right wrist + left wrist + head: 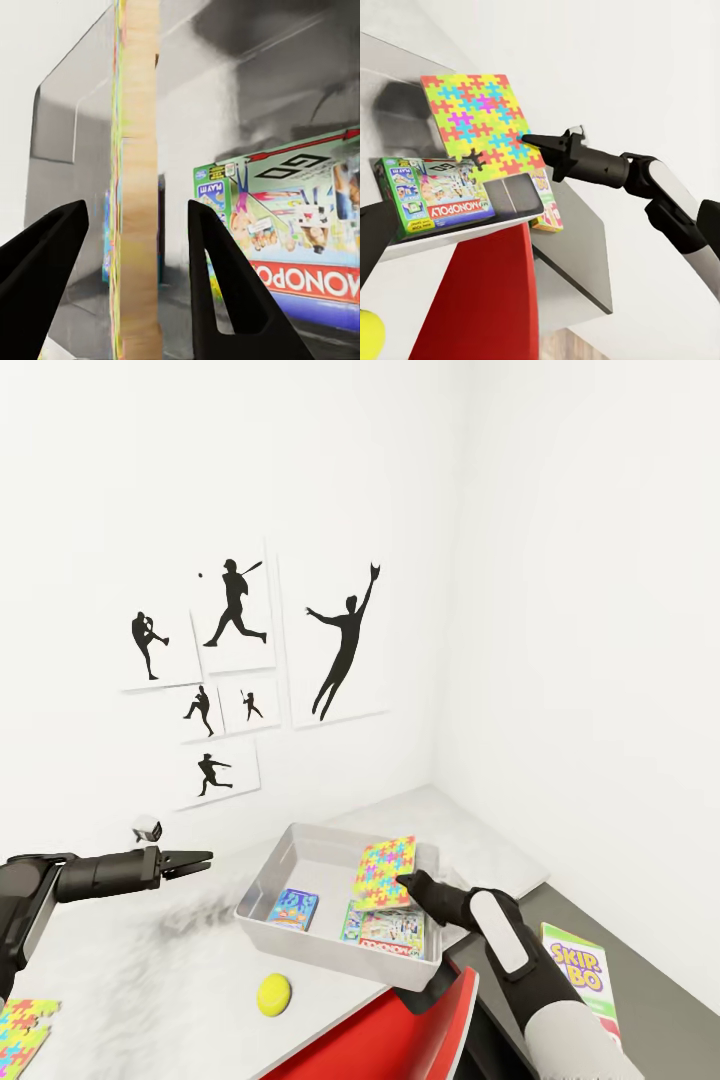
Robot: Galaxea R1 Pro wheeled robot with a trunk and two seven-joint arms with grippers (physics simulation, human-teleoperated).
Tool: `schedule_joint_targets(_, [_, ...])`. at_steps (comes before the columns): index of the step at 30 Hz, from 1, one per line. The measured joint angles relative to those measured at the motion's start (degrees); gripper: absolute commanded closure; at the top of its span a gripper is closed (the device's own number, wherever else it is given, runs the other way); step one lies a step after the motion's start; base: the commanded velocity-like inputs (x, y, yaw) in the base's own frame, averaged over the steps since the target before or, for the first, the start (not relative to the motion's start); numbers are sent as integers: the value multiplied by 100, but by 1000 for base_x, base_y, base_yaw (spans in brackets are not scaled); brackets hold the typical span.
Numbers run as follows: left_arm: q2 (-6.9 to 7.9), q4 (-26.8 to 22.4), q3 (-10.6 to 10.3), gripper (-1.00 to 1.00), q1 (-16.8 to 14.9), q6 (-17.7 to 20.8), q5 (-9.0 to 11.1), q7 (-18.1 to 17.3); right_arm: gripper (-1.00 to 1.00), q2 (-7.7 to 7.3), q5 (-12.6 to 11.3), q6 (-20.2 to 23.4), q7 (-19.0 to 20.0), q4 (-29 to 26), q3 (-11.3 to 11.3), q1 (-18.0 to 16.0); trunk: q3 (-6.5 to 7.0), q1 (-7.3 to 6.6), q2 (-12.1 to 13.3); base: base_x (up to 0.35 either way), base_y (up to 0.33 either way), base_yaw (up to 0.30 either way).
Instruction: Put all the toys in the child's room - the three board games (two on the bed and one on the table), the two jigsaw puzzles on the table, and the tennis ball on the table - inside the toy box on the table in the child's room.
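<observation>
Now the right tool (403, 879) reaches over the toy box (268, 875), jaws apart either side of a jigsaw puzzle (384, 871).

Inside the box, the puzzle stands tilted on edge between the spread fingers, not visibly gripped; just below the tool lies the Monopoly board game (385, 933), and a small blue board game (296, 908) lies further toward the left tool (204, 857). That left tool hovers well clear of the box with jaws apart. On the worktop (150, 980), the tennis ball (273, 994) sits just outside the box's near wall, a second puzzle (20, 1032) near the left arm, a Skip-Bo box (582, 978) beside the right arm. A red chair back (400, 1035) stands below the right arm.
</observation>
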Motion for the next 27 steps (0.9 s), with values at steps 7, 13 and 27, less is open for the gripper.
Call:
schedule_joint_targets(7, [-3, 0, 0, -100, 0, -1, 0, 0, 100, 14, -19, 24, -638, 1, 4, -38, 0, 0, 0, 0, 0, 0])
schedule_joint_targets(13, [-7, 0, 0, -100, 0, -1, -7, 0, 100, 15, -26, 25, -666, 4, 4, -40, 0, 0, 0, 0, 0, 0])
schedule_joint_targets(27, [-16, 0, 0, -100, 0, -2, -13, -1, -100, 12, -31, 40, -657, 39, 13, -40, 0, 0, 0, 0, 0, 0])
